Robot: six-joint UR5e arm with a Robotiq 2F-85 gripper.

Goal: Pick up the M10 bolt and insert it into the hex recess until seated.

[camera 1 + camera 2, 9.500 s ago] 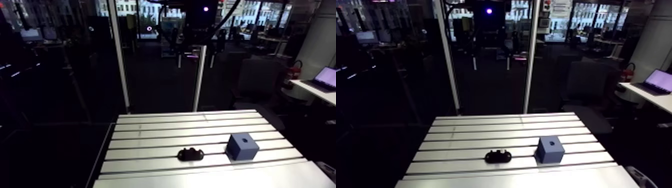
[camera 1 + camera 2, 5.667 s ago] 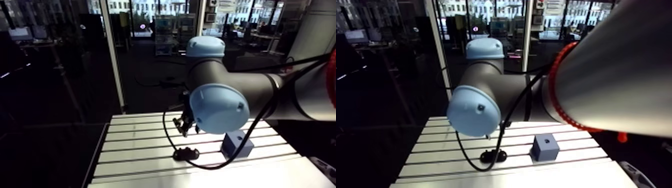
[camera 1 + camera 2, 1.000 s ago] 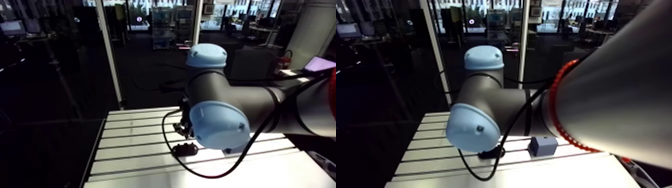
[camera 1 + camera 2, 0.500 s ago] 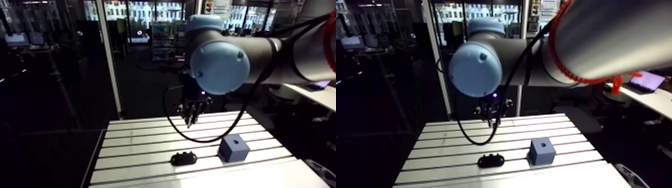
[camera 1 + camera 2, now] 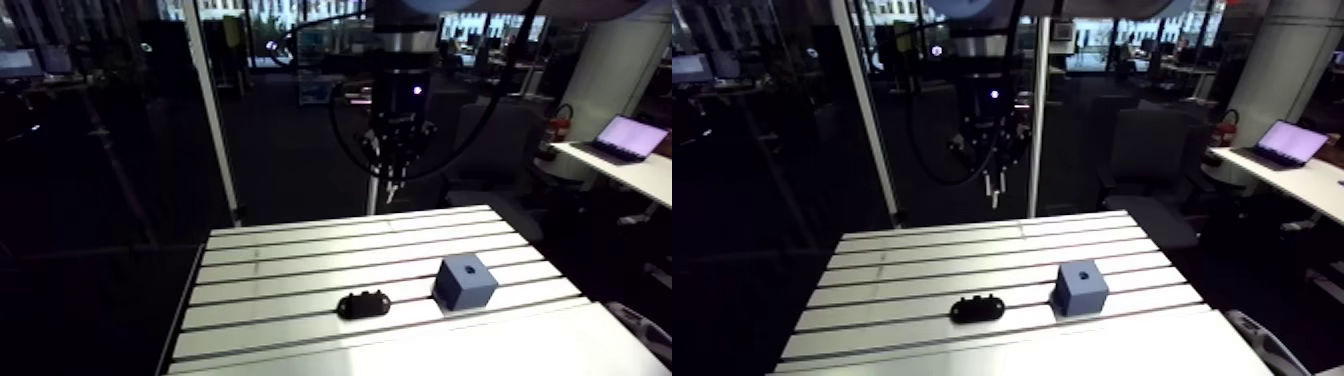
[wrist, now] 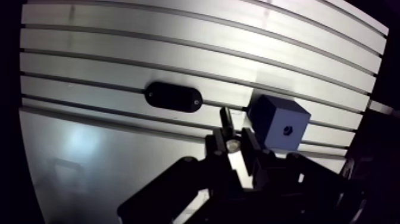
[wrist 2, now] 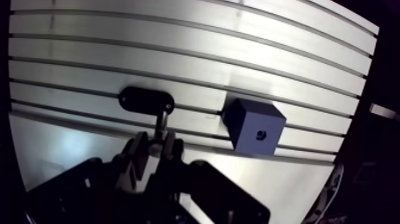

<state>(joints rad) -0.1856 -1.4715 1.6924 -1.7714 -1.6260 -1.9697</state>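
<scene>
Pinching the M10 bolt (image 7: 159, 124) in the gripper (image 7: 154, 146), high above the table (image 5: 300, 260); below, blue cube (image 5: 465, 282) with hex recess (image 5: 469, 269) right of black holder (image 5: 363, 303).

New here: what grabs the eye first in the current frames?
The gripper hangs high above the slotted table, shut on a slim bolt that sticks out past its fingertips. Down on the table, a blue cube with a small hole in its top stands near the front edge. A black oval holder lies beside it, not touching it.
</scene>
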